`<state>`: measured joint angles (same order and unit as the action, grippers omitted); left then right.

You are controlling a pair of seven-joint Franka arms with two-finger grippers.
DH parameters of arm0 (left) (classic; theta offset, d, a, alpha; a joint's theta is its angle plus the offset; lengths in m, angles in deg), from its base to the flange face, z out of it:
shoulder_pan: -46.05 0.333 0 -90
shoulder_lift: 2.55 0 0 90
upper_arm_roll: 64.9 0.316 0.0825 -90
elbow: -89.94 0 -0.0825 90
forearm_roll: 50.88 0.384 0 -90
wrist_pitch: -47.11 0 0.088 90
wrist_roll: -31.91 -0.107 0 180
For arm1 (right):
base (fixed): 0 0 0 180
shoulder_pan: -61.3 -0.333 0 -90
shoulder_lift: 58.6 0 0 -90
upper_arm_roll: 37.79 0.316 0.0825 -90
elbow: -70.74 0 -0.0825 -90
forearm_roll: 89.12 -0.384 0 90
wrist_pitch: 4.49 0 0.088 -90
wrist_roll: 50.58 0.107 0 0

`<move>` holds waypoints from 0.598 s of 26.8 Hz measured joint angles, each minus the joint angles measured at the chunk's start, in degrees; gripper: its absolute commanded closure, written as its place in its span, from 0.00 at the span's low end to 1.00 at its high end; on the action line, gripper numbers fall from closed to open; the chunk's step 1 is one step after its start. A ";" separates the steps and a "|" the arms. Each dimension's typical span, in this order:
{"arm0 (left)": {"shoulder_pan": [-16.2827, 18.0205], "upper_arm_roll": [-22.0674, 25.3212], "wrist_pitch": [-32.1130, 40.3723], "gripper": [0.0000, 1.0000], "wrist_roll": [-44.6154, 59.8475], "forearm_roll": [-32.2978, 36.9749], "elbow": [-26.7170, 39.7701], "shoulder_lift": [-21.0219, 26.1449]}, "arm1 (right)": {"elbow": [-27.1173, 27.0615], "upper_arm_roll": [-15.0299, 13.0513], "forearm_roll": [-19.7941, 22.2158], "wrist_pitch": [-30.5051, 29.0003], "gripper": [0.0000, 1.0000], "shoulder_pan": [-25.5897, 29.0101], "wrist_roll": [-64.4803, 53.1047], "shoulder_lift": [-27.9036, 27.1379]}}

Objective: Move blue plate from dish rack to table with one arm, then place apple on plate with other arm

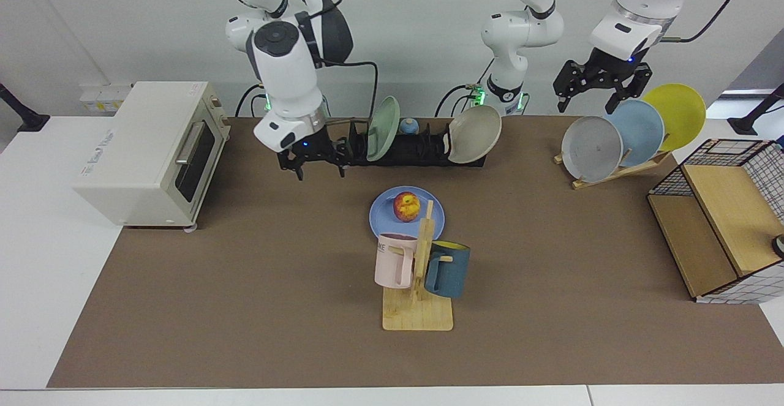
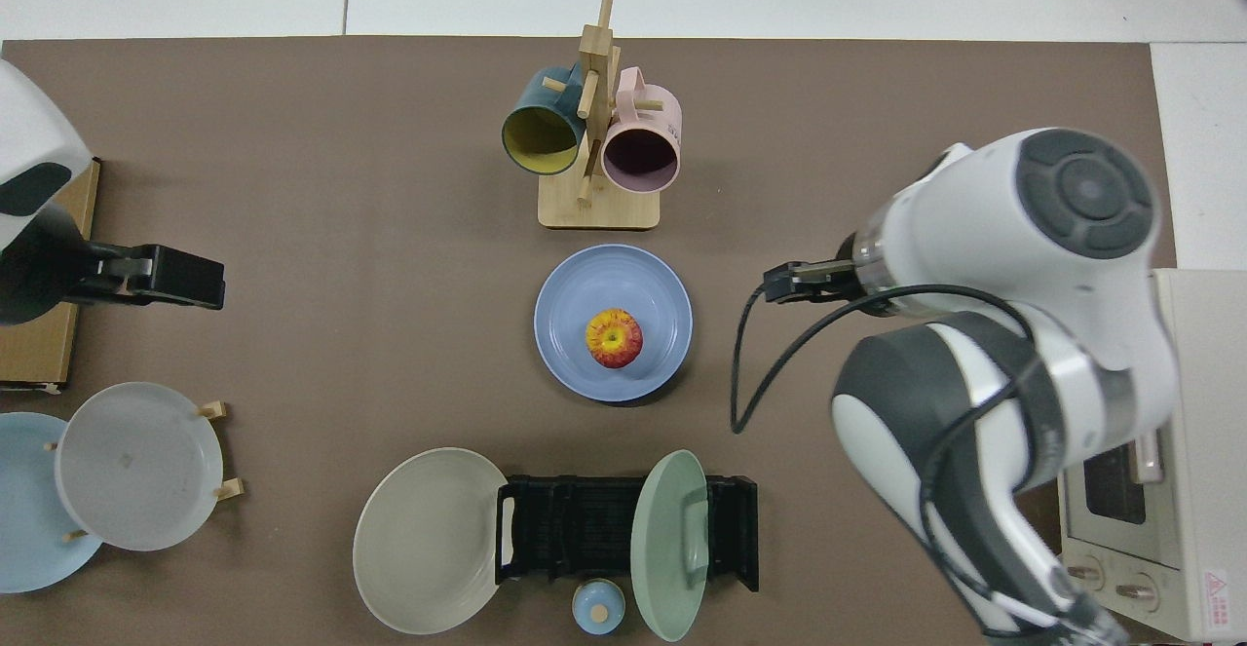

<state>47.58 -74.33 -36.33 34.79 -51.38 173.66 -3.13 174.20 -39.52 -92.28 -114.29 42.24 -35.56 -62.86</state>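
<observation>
Nearest: mug stand (image 1: 418, 283), clear of work zone. Behind it, just beside: blue plate (image 1: 383, 217) flat on worktop (image 1: 245, 302), apple (image 1: 407, 206) resting at centre, free of both arms. Farther: dish rack (image 1: 416, 149), blue plate gone from it. Right gripper (image 1: 318, 164) released, empty, raised near rack end. Left gripper (image 1: 600, 90) spread, empty, waiting above wooden plate rack (image 1: 618, 170). Both placements judged done. Best finish: retract right arm up & away, w/o brushing green plate (image 1: 383, 128).
</observation>
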 measured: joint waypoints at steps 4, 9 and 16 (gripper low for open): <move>0.00 0.00 0.00 0.00 0.00 0.00 0.00 0.00 | -0.02 -0.06 0.04 5.99 0.00 6.05 -4.86 4.10; 0.00 0.00 0.00 0.00 0.00 0.00 0.00 0.00 | 0.00 -0.28 0.05 11.41 0.00 13.21 -10.64 8.55; 0.00 0.00 0.01 0.00 0.00 0.01 0.00 0.00 | 0.05 -0.25 0.80 12.25 0.00 18.09 -12.84 10.33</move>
<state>47.58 -74.33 -36.32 34.79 -51.38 173.66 -3.13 174.26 -39.77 -91.48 -102.04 60.33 -48.40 -52.53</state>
